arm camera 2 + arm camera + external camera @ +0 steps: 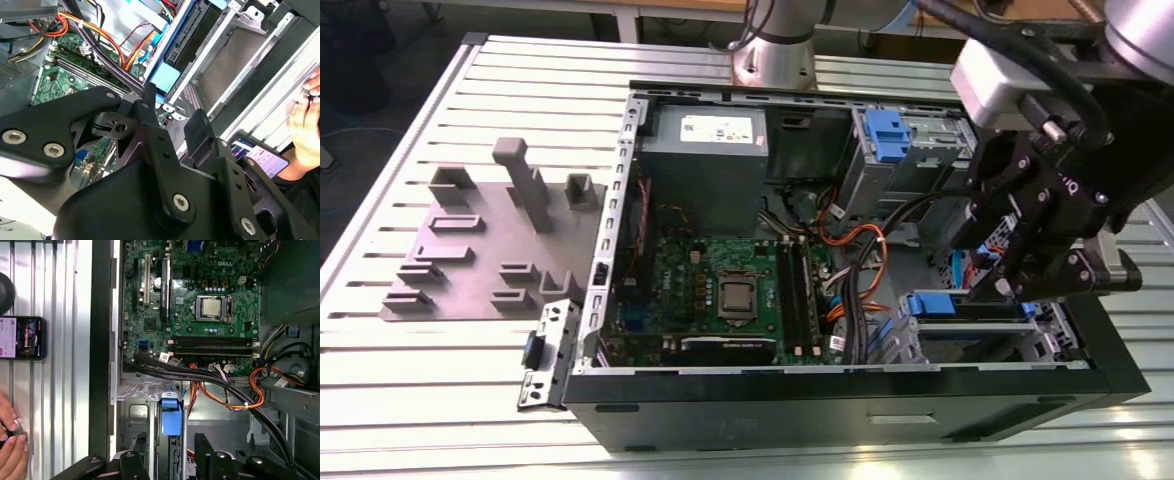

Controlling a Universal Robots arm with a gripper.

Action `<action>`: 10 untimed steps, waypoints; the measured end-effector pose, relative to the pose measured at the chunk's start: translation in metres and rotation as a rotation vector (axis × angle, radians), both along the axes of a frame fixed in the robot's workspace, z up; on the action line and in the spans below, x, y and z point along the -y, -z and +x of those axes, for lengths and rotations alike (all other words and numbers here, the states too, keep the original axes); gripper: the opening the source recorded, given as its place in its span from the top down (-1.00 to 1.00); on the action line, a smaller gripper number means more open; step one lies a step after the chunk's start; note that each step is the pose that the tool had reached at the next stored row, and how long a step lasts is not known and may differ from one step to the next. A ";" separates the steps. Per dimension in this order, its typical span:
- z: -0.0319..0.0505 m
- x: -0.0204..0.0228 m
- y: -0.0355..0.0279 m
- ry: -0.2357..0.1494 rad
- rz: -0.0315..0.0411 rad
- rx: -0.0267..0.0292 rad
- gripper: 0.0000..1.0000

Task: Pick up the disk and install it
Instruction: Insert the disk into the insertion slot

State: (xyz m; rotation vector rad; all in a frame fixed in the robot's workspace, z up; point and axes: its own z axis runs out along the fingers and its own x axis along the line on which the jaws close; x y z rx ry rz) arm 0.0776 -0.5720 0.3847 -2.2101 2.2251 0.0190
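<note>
The disk (977, 306) stands on edge in the drive cage at the case's corner on the exterior view's right, its bright blue carrier tab (170, 417) facing the cables. That tab also shows in the second wrist view as the blue carrier end (165, 78). My gripper (1007, 290) hangs just above the disk. It is open in both wrist views, one black finger (131, 463) on each side of the carrier's line, gripper (167, 460) and gripper (172, 112) not touching it.
The open computer case (854, 395) lies on a slatted table. Inside are the motherboard (720, 290), a grey power supply (707, 150), orange and black cables (225, 390), another blue carrier (887, 135). A grey fixture plate (467, 250) lies beside. A person's hand (10, 440) and phone (20, 337) rest nearby.
</note>
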 end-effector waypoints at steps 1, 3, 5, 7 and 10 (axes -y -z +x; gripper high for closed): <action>0.0000 0.0000 0.0018 0.000 0.0000 0.0001 0.00; 0.0000 0.0000 0.0055 0.000 -0.0001 0.0003 0.00; 0.0000 0.0000 0.0092 0.000 0.0001 0.0004 0.00; 0.0000 0.0000 0.0127 0.000 -0.0001 0.0005 0.00; 0.0000 0.0000 0.0181 0.000 0.0000 0.0006 0.00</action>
